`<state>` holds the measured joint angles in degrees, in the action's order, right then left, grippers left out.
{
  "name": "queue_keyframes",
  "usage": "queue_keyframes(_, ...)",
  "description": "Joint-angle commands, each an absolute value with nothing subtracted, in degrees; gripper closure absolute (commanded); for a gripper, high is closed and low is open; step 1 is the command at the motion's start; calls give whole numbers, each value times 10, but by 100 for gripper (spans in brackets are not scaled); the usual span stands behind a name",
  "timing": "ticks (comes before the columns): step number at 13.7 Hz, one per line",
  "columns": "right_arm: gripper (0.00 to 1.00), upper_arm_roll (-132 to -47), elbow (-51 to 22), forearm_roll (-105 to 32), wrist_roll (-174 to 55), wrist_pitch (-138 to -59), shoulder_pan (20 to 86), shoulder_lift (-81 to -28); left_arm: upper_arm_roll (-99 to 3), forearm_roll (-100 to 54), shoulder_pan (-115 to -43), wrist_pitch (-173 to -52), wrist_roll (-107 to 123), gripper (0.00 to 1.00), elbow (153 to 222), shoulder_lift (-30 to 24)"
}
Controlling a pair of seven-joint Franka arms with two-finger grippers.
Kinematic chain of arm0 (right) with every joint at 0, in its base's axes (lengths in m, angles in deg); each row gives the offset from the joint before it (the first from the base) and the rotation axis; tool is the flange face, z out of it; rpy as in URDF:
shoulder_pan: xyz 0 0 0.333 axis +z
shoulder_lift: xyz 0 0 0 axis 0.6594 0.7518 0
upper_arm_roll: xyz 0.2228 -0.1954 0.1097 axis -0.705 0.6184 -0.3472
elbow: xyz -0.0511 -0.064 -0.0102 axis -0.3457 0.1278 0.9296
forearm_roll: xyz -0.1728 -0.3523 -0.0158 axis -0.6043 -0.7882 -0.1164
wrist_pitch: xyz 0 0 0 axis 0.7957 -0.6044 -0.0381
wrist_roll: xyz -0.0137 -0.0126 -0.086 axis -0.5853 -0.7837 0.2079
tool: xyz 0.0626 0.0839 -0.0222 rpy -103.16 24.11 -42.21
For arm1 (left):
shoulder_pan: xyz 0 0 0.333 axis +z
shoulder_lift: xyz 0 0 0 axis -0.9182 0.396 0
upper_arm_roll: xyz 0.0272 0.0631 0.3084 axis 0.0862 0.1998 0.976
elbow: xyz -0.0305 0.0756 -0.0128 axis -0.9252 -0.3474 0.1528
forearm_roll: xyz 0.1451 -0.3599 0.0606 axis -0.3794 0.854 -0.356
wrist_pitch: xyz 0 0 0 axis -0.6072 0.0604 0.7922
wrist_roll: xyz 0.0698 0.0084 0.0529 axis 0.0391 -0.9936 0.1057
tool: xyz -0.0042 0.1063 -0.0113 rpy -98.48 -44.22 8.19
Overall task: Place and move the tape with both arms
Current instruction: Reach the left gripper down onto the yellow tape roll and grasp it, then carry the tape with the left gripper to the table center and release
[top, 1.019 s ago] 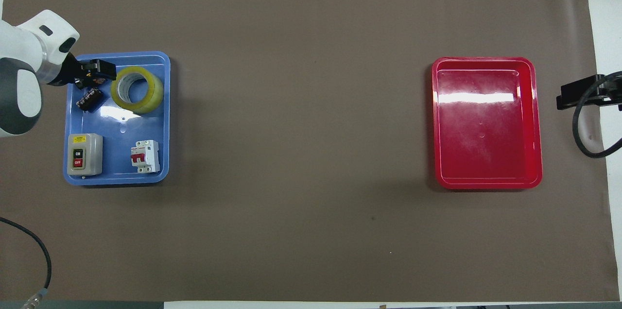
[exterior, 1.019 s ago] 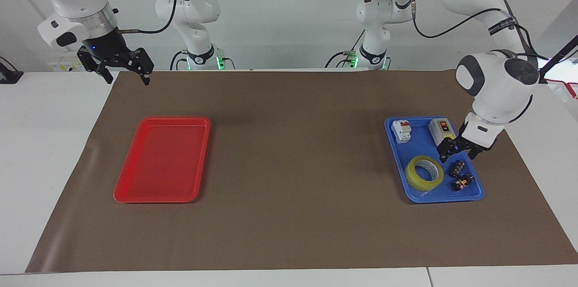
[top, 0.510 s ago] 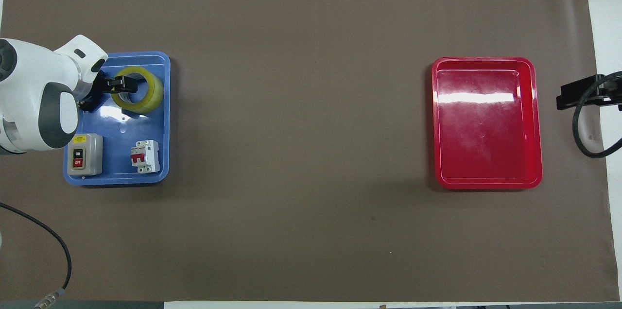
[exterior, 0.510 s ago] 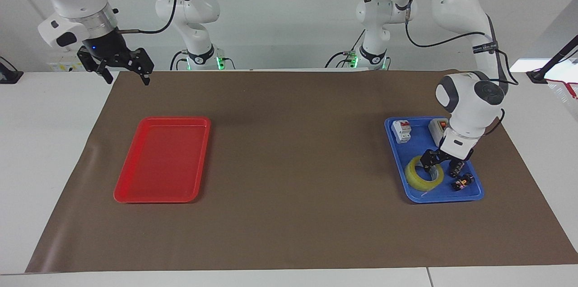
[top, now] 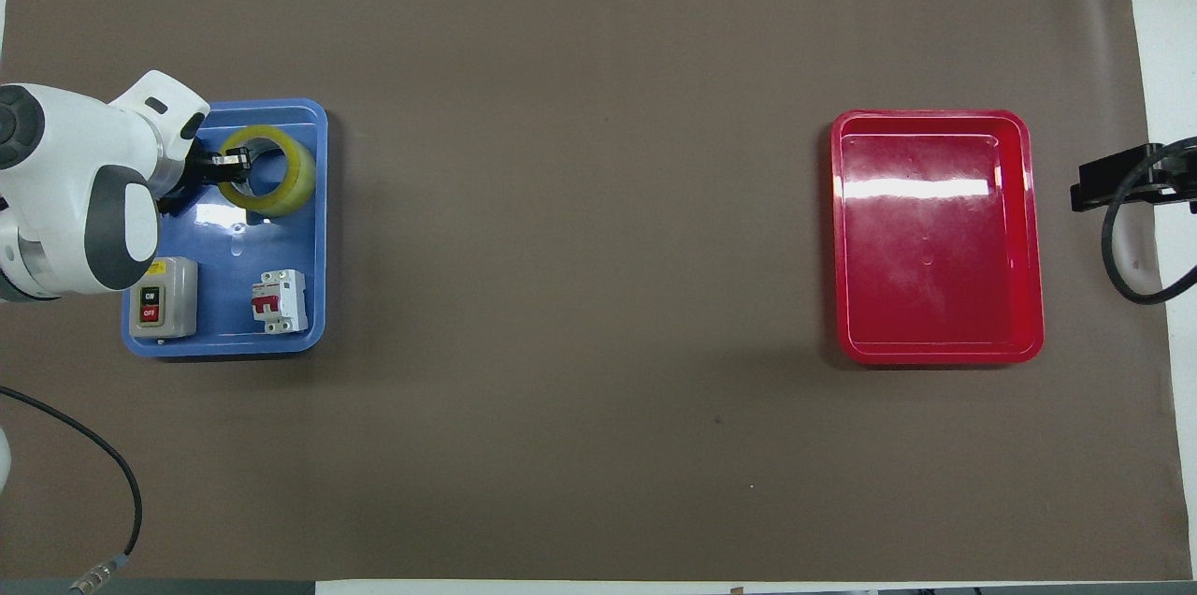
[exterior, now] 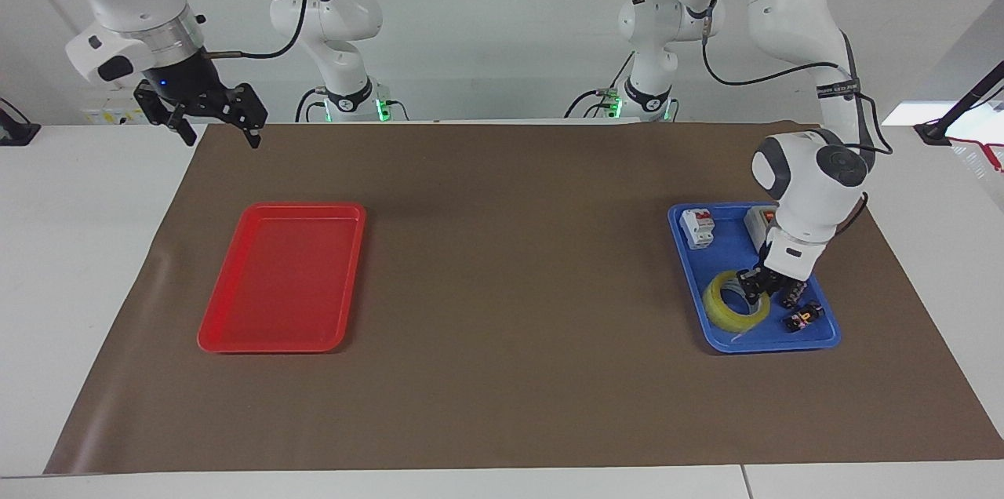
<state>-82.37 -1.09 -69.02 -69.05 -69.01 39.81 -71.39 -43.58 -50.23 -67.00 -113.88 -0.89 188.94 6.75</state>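
Note:
The yellow tape (exterior: 728,311) (top: 284,176) lies flat in the blue tray (exterior: 753,345) (top: 320,230) at the left arm's end of the table. My left gripper (exterior: 754,291) (top: 234,163) reaches down into the tray and is shut on the roll's wall, one finger inside the core and one outside. The roll still rests on the tray floor. My right gripper (exterior: 220,126) hangs open and empty over the side edge of the brown mat, and that arm waits. In the overhead view only a black part of it (top: 1113,183) shows.
A grey switch box (exterior: 759,223) (top: 164,297) and a white circuit breaker (exterior: 697,227) (top: 280,301) stand in the blue tray nearer the robots than the tape. Small black parts (exterior: 804,317) lie beside the roll. An empty red tray (exterior: 282,275) (top: 935,239) sits at the right arm's end.
My left gripper came down onto the tape and shut on its wall. The right arm has not moved.

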Motion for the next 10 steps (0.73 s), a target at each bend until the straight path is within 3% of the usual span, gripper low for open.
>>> queue_keyframes(1, 0, -827, -20, -681, -675, -694, 389, -721, -431, -511, -676, -1093, 7, 100, 1874, 31)
queue_keyframes(5, 0, -827, -20, -681, -675, -694, 389, -721, -436, -512, -703, -930, 18, 100, 1785, 10)
queue_keyframes(10, 0, -827, -20, -681, -675, -693, 389, -721, -436, -540, -844, -923, 234, 100, 1782, 11)
